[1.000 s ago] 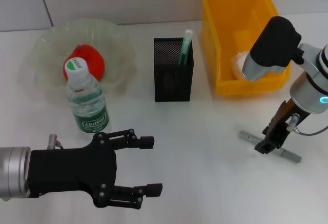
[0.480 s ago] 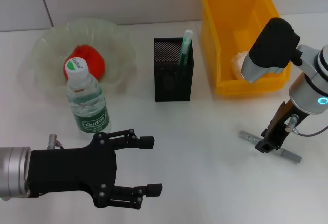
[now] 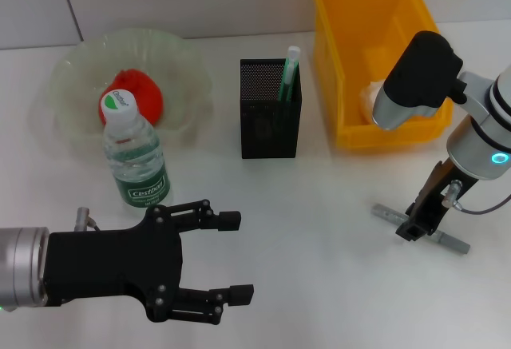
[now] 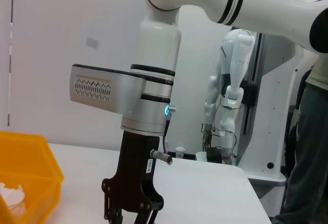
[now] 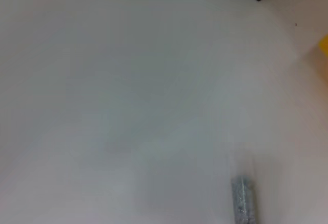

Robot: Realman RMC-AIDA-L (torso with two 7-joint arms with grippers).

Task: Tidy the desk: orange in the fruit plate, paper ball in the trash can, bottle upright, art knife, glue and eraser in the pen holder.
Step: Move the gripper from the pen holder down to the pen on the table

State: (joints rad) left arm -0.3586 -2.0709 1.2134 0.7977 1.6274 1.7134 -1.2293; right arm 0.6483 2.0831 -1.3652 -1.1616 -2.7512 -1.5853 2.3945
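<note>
Orange (image 3: 137, 92), paper ball (image 3: 372, 98), bottle (image 3: 136, 160) sorted; right claw (image 3: 415, 227) (grip unclear) sits on the art knife (image 3: 421, 228), left claw (image 3: 231, 257) wide open

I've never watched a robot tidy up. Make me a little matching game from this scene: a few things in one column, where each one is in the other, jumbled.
Things:
1. orange
2. paper ball
3. knife
4. bottle

Places:
A. lying flat on the table, under the right gripper
B. in the yellow bin
C. standing upright in front of the plate
D. in the clear plate

Pairs: 1-D, 2-B, 3-A, 4-C
</note>
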